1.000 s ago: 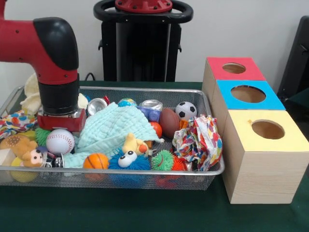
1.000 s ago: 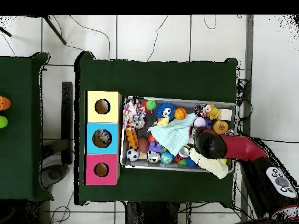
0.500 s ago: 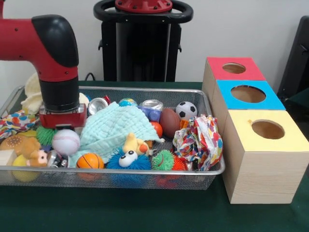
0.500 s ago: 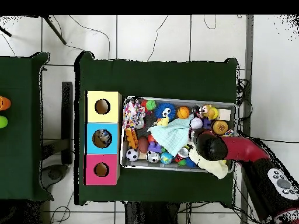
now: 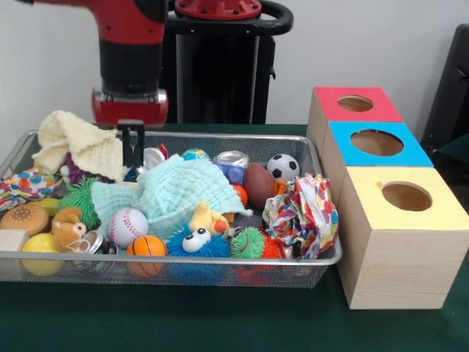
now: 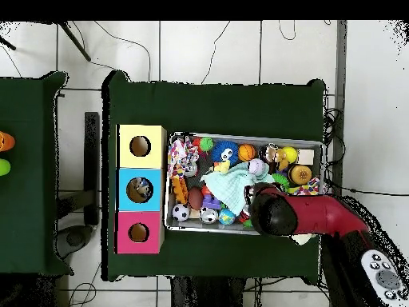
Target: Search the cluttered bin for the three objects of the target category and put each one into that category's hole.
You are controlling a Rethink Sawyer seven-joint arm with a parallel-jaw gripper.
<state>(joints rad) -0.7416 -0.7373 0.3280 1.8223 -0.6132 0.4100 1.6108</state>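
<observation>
The wire bin (image 5: 322, 258) (image 6: 243, 230) is packed with clutter. In it lie a baseball (image 5: 128, 224), a small basketball (image 5: 146, 246), a soccer ball (image 5: 282, 167), a brown football (image 5: 256, 185), two cans (image 5: 231, 159) (image 5: 150, 158), a mint cloth (image 5: 176, 192), a cream cloth (image 5: 77, 143) and a patterned cloth (image 5: 304, 209). My gripper (image 5: 132, 145) hangs above the bin's back left part, just over the mint cloth's edge, with nothing seen in it. From overhead only the arm (image 6: 275, 214) shows, covering the gripper.
Three wooden boxes stand beside the bin, with holes in a red top (image 5: 355, 103) (image 6: 139, 233), a blue top (image 5: 377, 142) (image 6: 140, 189) and a yellow top (image 5: 406, 196) (image 6: 140, 146). Soft toys, a burger (image 5: 23, 218) and a blue furry toy (image 5: 194, 242) fill the bin's front.
The arm has lifted out of the bin's left end and moved right in the front view. The baseball rolled right and the cream cloth is uncovered.
</observation>
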